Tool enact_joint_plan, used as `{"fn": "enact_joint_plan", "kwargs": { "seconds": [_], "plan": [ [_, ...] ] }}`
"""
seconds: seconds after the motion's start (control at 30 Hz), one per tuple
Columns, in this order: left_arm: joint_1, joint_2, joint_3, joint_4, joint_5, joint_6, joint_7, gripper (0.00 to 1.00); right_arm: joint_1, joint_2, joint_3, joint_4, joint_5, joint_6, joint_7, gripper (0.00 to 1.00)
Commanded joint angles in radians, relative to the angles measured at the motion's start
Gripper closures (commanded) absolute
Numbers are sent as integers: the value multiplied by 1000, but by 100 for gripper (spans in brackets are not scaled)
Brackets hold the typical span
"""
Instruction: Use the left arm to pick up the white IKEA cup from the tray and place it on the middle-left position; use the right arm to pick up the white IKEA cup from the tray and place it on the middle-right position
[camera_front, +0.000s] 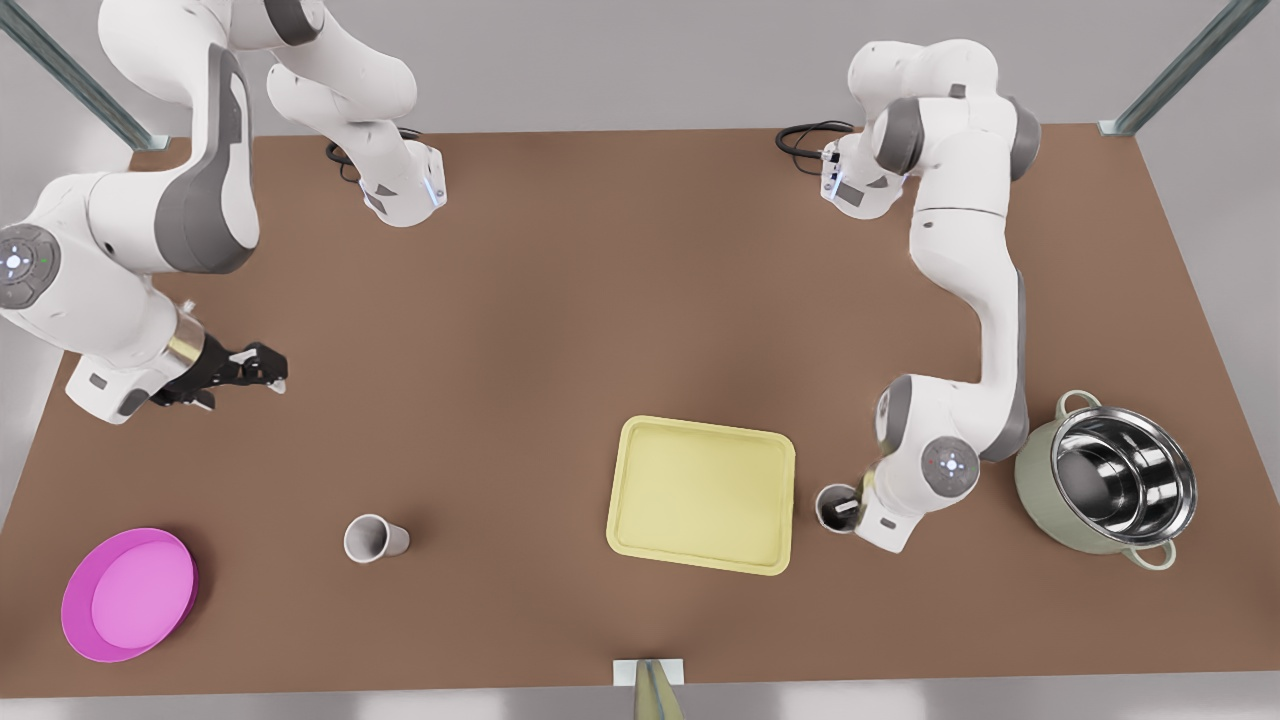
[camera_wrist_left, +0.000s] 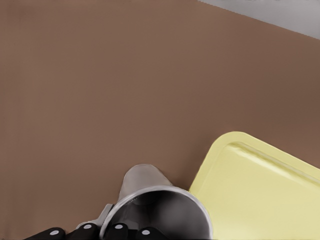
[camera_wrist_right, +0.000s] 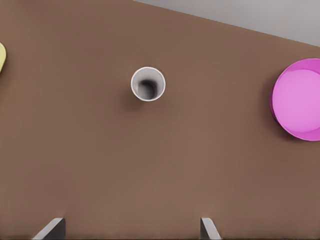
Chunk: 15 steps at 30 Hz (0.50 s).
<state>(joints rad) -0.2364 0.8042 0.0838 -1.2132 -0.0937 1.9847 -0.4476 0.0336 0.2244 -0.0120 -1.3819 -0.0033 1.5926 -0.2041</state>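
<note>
The pale yellow tray (camera_front: 702, 494) lay empty; one white cup (camera_front: 374, 538) stood alone on the brown table (camera_front: 560, 300) toward the front view's left, near the magenta dish (camera_front: 128, 594); the right gripper (camera_front: 262, 371) hung well above and back from it, fingers (camera_wrist_right: 209, 228) spread wide and holding nothing. The left gripper (camera_front: 848, 507) was closed on the other cup (camera_wrist_left: 157, 212), just beside the tray's edge. Releasing well probably meant lowering until the base sat flat, then opening straight, so the cup didn't tip against the rim; a steel pot (camera_front: 1108, 482) stood beyond.
</note>
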Motion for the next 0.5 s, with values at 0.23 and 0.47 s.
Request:
{"fn": "enact_joint_plan", "kwargs": {
  "seconds": [0.23,0.47],
  "plan": [
    [123,46,-6,-19,-164,126,825,94,-46,52,-5,24,9,-52,137,0],
    [123,101,-6,-17,-163,128,842,90,-46,53,-5,29,9,-49,137,0]
  ]
}}
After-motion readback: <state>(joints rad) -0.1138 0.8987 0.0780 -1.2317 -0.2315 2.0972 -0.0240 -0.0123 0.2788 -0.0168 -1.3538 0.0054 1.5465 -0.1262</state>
